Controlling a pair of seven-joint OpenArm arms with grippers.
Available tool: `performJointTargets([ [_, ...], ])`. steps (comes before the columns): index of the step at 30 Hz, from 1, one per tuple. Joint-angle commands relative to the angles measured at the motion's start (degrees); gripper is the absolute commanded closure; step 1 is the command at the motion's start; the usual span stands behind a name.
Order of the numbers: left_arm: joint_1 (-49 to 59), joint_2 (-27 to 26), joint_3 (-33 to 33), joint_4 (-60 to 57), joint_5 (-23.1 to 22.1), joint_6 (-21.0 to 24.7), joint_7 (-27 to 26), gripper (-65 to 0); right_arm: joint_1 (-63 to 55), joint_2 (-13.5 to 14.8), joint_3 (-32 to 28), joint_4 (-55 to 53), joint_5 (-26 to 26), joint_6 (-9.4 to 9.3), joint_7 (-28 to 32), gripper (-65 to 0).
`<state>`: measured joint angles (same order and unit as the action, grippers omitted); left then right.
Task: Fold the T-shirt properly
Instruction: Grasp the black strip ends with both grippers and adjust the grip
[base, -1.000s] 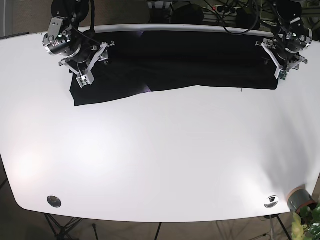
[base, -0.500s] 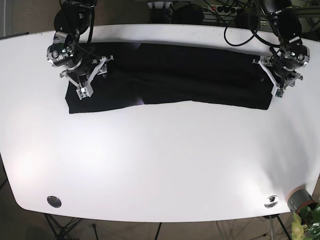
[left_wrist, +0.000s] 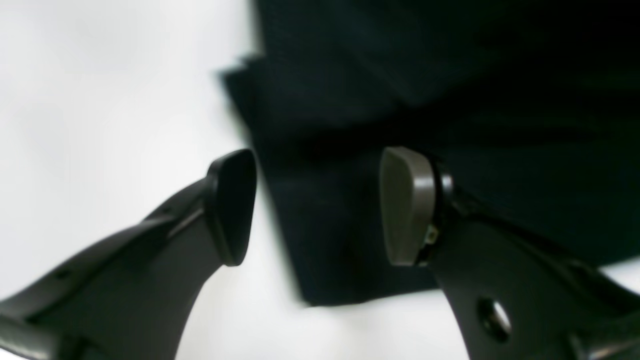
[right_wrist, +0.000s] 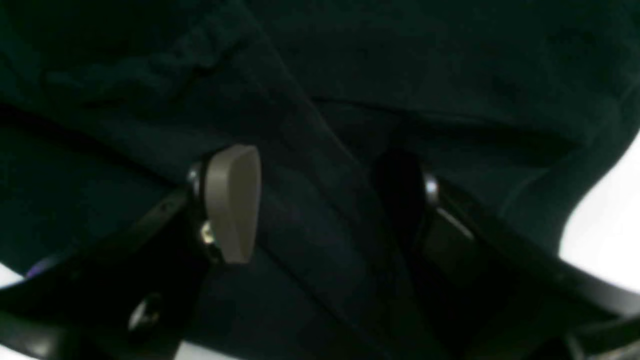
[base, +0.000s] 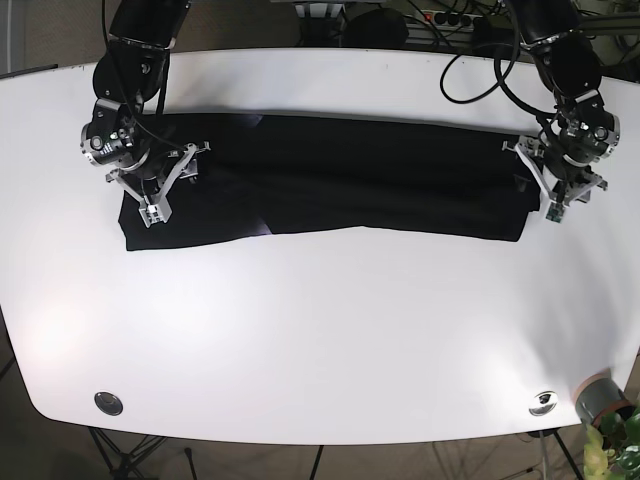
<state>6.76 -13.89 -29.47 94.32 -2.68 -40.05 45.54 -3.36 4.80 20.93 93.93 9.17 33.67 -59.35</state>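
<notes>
Nearest the table's (base: 320, 330) front edge, bare white top. Beyond, black T-shirt (base: 330, 175) folded into a long band across the far half. At the shirt's ends, left gripper (left_wrist: 317, 205) and right gripper (right_wrist: 320, 200), jaws parted over the cloth, pinching nothing.

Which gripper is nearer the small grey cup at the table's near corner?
Left. The left gripper sits at the T-shirt's end on the same side of the table as the cup. The right gripper is at the shirt's opposite end, diagonally across.
</notes>
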Motion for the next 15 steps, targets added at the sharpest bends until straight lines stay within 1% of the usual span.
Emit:
performJointTargets([
  [1, -1.7, -0.7, -2.9, 4.3, -3.3, 0.1, -1.4, -36.9, 0.4, 0.5, 0.0, 2.1, 0.1, 0.04, 0.1, -37.1],
  [3, -3.5, -0.7, -3.7, 4.1, -6.9, 0.1, -1.4, -37.1, 0.4, 0.4, 0.0, 2.2, 0.2, 0.04, 0.1, -37.1],
  [5, -5.6, -0.9, -3.7, 2.6, -8.4, 0.1, -0.8, -37.4, 0.4, 0.4, 0.0, 2.2, 0.2, 0.13, 0.1, -37.1],
  [7, -7.7, -0.9, -3.7, 0.1, -8.4, 0.1, 0.9, -39.4, 0.4, 0.4, 0.0, 2.2, 0.2, 0.13, 0.1, -37.1],
  [9, -11.0, -0.9, -3.7, -3.7, -8.4, 0.1, 2.7, -44.4, 0.3, 0.4, 0.0, 2.3, 0.2, 0.13, 0.1, -37.1],
  [11, -14.4, -0.9, -3.7, -8.1, -8.4, 0.1, 3.2, -48.8, 0.3, 0.4, 0.1, 2.3, 0.2, 0.13, 0.1, -37.1],
  [12, -15.6, -1.0, -3.6, -10.3, -8.4, 0.1, 3.2, -50.0, 0.3, 0.4, 0.1, 2.3, 0.2, 0.13, 0.1, -37.1],
  [15, -18.6, -1.0, -3.0, -16.3, -8.7, 0.1, 3.2, -50.6, 0.3, 0.3, 0.1, 2.3, 0.2, 0.13, 0.1, -37.1],
])
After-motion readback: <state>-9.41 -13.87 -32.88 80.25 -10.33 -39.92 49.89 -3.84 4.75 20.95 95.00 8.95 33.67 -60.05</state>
